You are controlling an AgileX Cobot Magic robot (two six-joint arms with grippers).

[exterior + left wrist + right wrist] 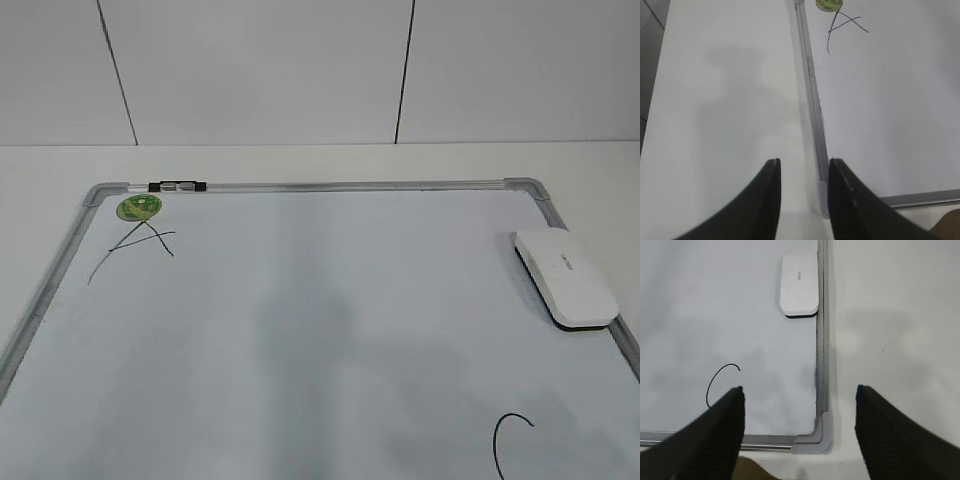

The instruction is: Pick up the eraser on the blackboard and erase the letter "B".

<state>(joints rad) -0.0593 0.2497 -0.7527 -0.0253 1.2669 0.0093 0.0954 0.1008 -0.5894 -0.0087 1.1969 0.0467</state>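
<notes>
At the right edge of the blackboard (300, 330), toward its far end, the eraser (565, 277) lies flat on its black felt base, its long right side just beside the grey frame rail. No jaw touches it. From the right wrist view the eraser (799, 284) sits well ahead of the right gripper (800, 395), roughly on the line between the 2 fingers and slightly left of it. That gripper's jaws are spread wide and grasp nothing; the left finger (720, 425) hangs over the board surface and the right finger (890, 430) over the white table (895, 315), straddling the near-right corner cap (815, 440).

The left gripper (804, 165) hovers over the near-left corner of the blackboard (890, 100), jaws parted by a narrow gap and empty, with the left frame rail running away between them.

No letter "B" can be made out in any view; the middle of the board shows only faint grey smudging. A handwritten "A" (135, 248) lies at the far left below a round green sticker (139, 207). A handwritten "C" (510, 440) sits at the near right, cut off by the frame edge in the exterior view and partly hidden behind the left finger in the right wrist view. Only the exterior view shows the black-and-silver clip (176, 186) on the far rail; neither arm appears there.
</notes>
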